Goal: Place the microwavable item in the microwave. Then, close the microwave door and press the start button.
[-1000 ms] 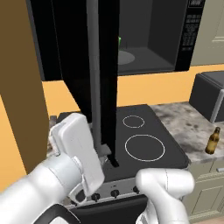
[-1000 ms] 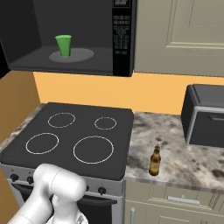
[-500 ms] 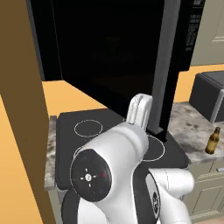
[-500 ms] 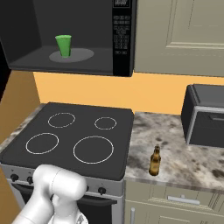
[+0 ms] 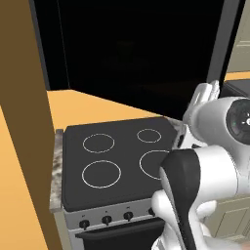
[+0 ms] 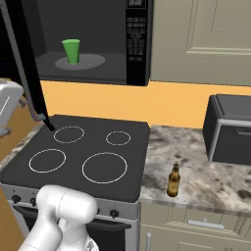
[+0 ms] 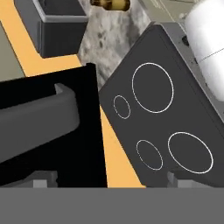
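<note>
The green cup (image 6: 72, 50) stands upright on the grey turntable (image 6: 86, 62) inside the black microwave (image 6: 138, 46). The microwave door (image 6: 23, 59) hangs partly swung in, edge-on at the left of the right base view and as a broad black panel (image 5: 136, 53) in the left base view. In the hand view my gripper (image 7: 111, 180) is open, its fingertips (image 7: 41, 181) wide apart, close against the door's (image 7: 52, 144) outer face, with the bar handle (image 7: 39, 113) just above the left tip. My white hand (image 6: 7, 105) sits beside the door's lower edge.
A black four-ring stovetop (image 6: 83, 157) lies under the microwave. A brown bottle (image 6: 173, 180) stands on the marbled counter (image 6: 196, 166) to its right, a dark toaster oven (image 6: 230, 130) behind it. Beige cabinets (image 6: 201, 39) hang right of the microwave; a wooden wall (image 5: 19, 122) borders the left.
The door has swung further toward the microwave, its edge now showing in the right base view. My hand has travelled with it. The cup has stayed put.
</note>
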Available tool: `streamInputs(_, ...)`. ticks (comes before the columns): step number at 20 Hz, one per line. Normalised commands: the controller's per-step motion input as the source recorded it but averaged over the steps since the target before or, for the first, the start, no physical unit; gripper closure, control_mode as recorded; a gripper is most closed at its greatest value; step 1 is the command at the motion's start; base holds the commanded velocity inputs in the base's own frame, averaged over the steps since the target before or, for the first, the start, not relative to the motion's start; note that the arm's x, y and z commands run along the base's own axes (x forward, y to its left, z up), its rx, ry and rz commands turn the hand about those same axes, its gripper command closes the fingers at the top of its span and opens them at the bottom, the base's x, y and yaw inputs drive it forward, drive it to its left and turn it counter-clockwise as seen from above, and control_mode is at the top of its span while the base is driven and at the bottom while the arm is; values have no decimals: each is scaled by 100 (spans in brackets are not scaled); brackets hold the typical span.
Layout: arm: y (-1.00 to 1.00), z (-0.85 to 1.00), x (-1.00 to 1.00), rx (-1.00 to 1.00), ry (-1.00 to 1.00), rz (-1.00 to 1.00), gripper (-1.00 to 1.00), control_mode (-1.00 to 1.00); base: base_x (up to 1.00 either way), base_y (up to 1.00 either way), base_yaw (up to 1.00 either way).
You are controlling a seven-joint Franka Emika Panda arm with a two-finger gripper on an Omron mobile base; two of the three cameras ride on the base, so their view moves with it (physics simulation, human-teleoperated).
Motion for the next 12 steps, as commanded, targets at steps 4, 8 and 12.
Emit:
streamInputs(4, -13, 12, 76, 7, -1, 14, -100, -100, 0, 0, 0)
streamInputs(8, 0, 59, 65, 0, 0, 1, -100, -100, 0, 0, 0)
streamInputs(12, 0, 47, 62, -2, 0, 0, -100, -100, 0, 0, 0)
